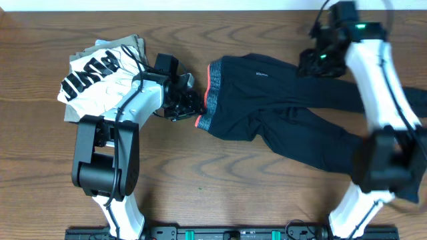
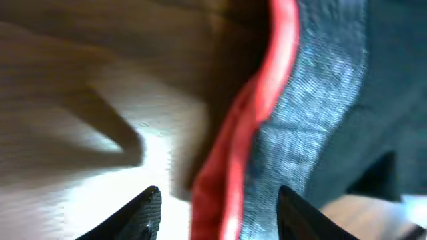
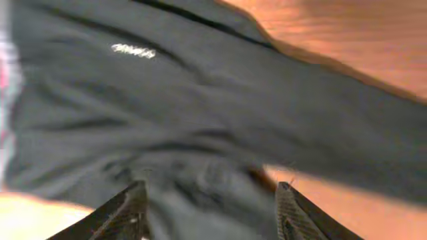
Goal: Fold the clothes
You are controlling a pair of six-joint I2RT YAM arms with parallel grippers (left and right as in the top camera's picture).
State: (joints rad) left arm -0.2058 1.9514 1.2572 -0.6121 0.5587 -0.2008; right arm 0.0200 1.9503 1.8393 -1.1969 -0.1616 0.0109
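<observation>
**Leggings spread flat, both grippers released**

The black pants (image 1: 267,100) lie mid-table (image 1: 233,173). Their grey waistband (image 1: 215,93), edged in coral-red, faces 9 o'clock, and the legs trail toward 4 o'clock. The left gripper (image 1: 190,105) sits at the waistband's 9 o'clock side. Its fingers (image 2: 148,208) are spread and clamp nothing, with the red edge lying between them. The right gripper (image 1: 310,63) hangs at the pants' 2 o'clock edge, its jaws parted over black fabric. A white lettered shirt (image 1: 100,77) rests on a khaki garment (image 1: 137,45) at 9 o'clock.
</observation>
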